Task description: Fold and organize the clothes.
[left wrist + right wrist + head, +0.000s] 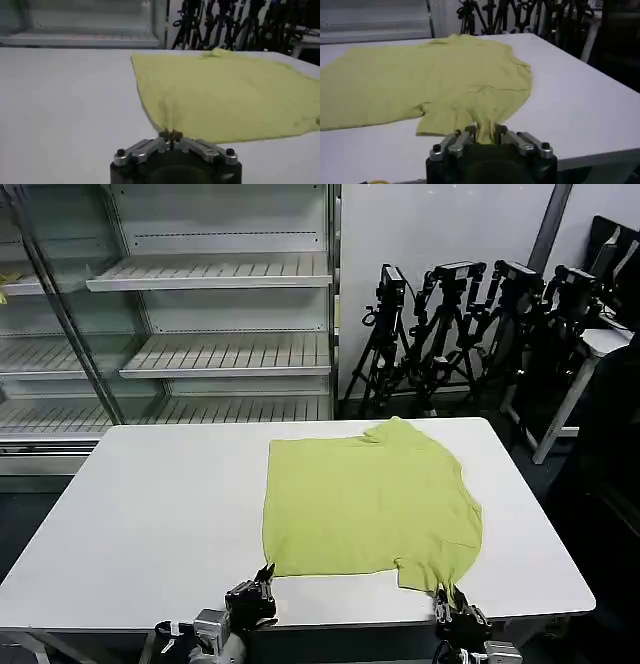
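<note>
The clothes are one lime yellow-green T-shirt, lying flat on the white table, plain side up, with its neck toward the right edge. My left gripper is shut on the shirt's near left corner at the table's front edge. My right gripper is shut on the near right sleeve, and the cloth bunches between its fingers. The shirt spreads away from both grippers across the table.
Behind the table stand metal shelves on the left and a row of black camera tripods on the right. The table's left half is bare. A second table edge shows at the far right.
</note>
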